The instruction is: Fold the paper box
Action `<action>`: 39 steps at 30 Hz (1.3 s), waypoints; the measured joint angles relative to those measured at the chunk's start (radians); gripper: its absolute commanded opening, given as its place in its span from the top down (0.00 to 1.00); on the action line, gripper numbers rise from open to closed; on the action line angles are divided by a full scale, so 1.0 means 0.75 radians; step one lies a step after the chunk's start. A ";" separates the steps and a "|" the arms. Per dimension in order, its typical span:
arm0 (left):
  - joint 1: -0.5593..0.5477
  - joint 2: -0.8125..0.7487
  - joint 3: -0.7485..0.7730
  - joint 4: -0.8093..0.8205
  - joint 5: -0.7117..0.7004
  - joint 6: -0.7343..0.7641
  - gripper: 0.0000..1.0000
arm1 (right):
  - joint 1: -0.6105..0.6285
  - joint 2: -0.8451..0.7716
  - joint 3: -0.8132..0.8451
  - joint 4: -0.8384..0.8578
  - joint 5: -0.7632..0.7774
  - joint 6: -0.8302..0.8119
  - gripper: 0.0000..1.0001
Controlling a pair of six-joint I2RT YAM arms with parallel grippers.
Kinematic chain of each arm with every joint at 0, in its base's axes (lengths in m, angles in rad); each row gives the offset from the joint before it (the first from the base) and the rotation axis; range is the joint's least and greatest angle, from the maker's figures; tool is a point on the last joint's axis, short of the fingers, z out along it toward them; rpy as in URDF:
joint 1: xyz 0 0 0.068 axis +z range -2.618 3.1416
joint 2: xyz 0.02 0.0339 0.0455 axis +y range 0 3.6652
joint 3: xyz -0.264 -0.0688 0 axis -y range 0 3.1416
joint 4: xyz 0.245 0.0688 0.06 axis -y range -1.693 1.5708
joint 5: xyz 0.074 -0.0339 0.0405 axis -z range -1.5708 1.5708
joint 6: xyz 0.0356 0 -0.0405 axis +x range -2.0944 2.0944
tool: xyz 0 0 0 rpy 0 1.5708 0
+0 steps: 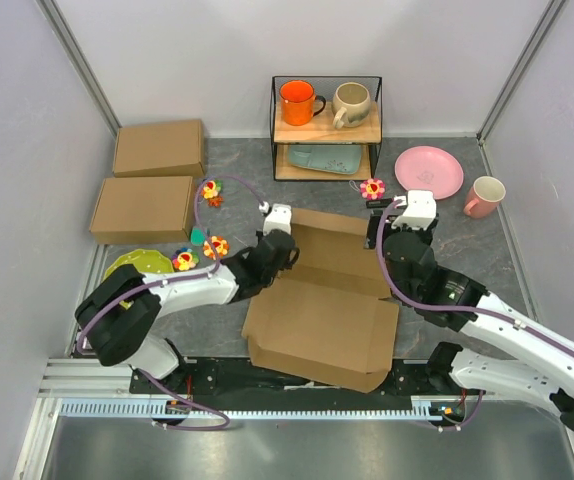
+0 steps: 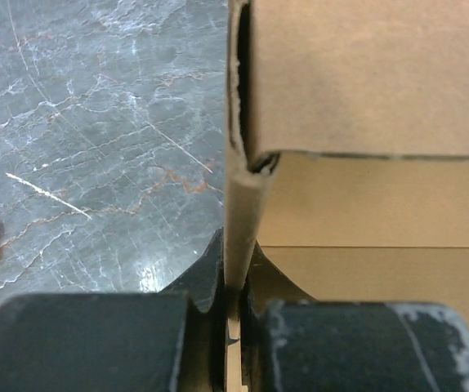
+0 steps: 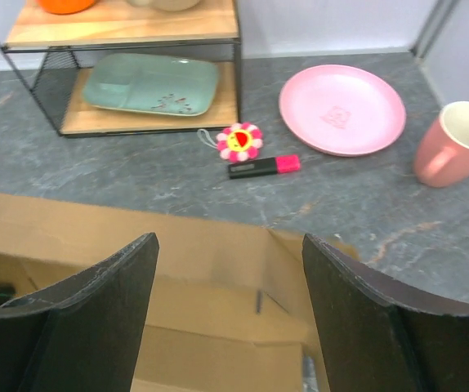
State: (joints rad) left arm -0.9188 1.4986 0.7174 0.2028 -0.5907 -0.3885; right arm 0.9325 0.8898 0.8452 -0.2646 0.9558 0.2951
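Left gripper (image 2: 233,306) clamped on paper box (image 1: 322,325) side wall — centre frame, right gripper (image 3: 230,278) jaws apart above box's upper-right corner

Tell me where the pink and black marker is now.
In the right wrist view, the marker lies on the table beside the flower charm, in front of the gap between the wire shelf and the pink plate.

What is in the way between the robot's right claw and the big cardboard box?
Nothing that shows. The right gripper hangs open over the far edge of the paper box, with only air between. The pink marker and flower toy lie farther back on the table, out of the way.
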 measured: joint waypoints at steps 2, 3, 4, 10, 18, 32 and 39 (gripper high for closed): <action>0.084 0.034 0.099 -0.138 0.098 -0.067 0.98 | -0.011 -0.014 0.000 -0.022 0.046 0.000 0.20; 0.124 0.050 0.134 -0.175 0.137 -0.099 0.98 | -0.017 -0.016 -0.001 -0.035 0.058 0.002 0.20; 0.160 0.058 0.152 -0.197 0.170 -0.132 0.98 | -0.021 -0.017 -0.002 -0.046 0.068 0.008 0.20; 0.323 -0.013 0.080 -0.208 0.350 -0.329 0.98 | -0.044 -0.061 -0.072 -0.119 0.069 0.133 0.20; 0.359 -0.036 0.076 -0.247 0.396 -0.365 0.98 | -0.099 -0.013 -0.205 -0.164 -0.056 0.341 0.22; 0.318 -0.055 0.122 -0.386 0.371 -0.348 0.98 | -0.322 0.105 -0.291 -0.086 -0.298 0.404 0.35; 0.287 -0.060 0.139 -0.435 0.339 -0.326 0.98 | -0.341 0.165 -0.341 0.002 -0.392 0.378 0.43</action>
State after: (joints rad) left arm -0.7036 1.4540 0.8219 -0.1234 -0.3367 -0.6331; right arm 0.6765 1.0138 0.5892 -0.2634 0.6617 0.5785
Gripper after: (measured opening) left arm 0.054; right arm 0.561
